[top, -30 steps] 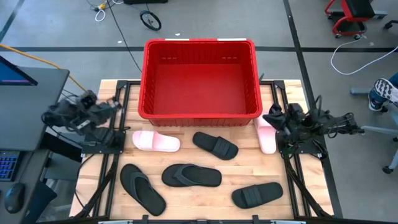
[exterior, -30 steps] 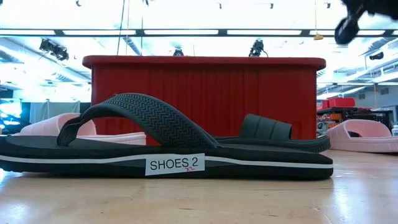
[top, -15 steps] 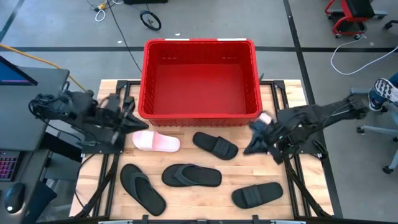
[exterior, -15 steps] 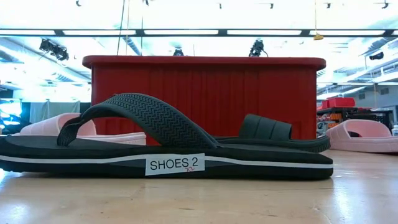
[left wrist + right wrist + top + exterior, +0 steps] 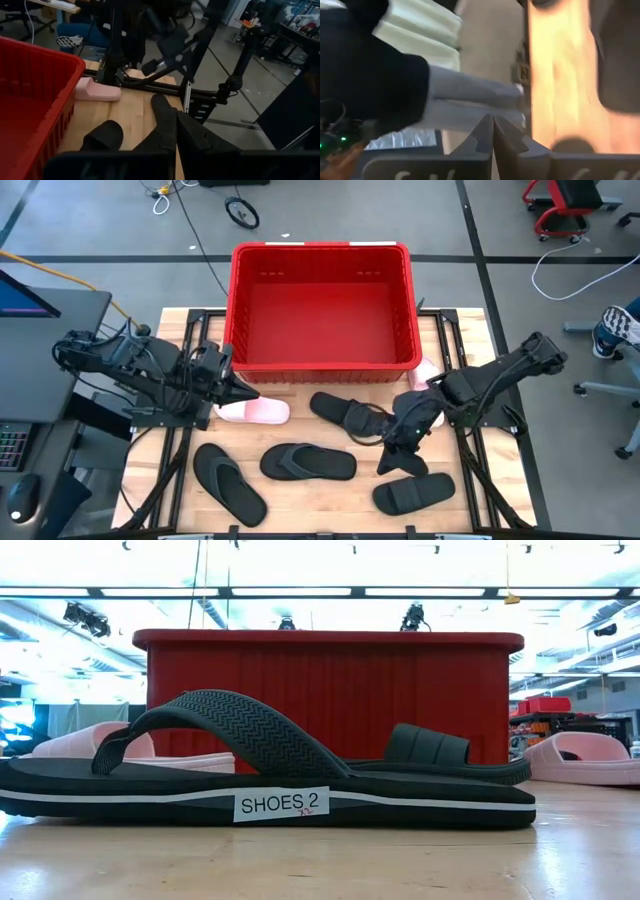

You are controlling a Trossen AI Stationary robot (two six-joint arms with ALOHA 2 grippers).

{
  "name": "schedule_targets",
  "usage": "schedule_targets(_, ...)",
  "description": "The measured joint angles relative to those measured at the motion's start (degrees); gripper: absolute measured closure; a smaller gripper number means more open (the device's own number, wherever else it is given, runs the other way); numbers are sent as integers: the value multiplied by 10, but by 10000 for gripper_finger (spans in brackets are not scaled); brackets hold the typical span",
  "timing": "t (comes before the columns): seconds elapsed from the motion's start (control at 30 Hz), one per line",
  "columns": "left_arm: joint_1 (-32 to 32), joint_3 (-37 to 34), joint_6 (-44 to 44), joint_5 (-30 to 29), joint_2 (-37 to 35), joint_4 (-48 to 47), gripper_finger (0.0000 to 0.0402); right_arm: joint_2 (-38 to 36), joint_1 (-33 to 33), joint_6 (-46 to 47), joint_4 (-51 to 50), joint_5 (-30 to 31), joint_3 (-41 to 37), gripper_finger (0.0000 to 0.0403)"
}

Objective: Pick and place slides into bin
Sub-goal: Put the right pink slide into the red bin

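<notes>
Six slides lie on the wooden table in front of the red bin (image 5: 320, 366). They are a pink one (image 5: 252, 410), a second pink one (image 5: 428, 370) partly under my right arm, two black wide-strap slides (image 5: 345, 413) (image 5: 412, 493), and two black flip-flops (image 5: 308, 462) (image 5: 228, 483). My left gripper (image 5: 243, 392) is shut, at the far edge of the left pink slide. My right gripper (image 5: 392, 460) is shut, over the bare table between the two black wide-strap slides. Neither gripper shows in the low view.
The bin (image 5: 330, 690) stands at the table's far middle with nothing in it. Black frame rails run along the table's left (image 5: 165, 470) and right (image 5: 480, 470) sides. Bare wood shows at the near right corner. A black monitor stand (image 5: 40, 330) sits off the left edge.
My left gripper has reached from the table's left edge toward the right, up to the left pink slide. My right gripper has swung from the right pink slide toward the near left, to between the two black slides. No slide has moved.
</notes>
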Motion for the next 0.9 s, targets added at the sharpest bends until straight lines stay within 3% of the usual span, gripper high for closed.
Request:
schedule_targets(0.13,0,0,0,0,-1,0,397,18,8,46,-51,-4,0,389)
schedule_targets(0.27,0,-1,0,0,0,-9,387,29,11,-15,-96,-2,0,389)
schedule_targets(0.37,0,-1,-13,0,0,-14,377,45,11,-7,-137,9,1,389)
schedule_targets(0.63,0,-1,-30,0,0,-31,392,101,45,-34,-389,17,0,356)
schedule_targets(0.77,0,-1,-30,0,0,-59,397,125,69,-67,-497,90,-1,317)
schedule_targets(0.9,0,-1,-30,0,0,-69,386,134,81,-48,-475,175,-33,274)
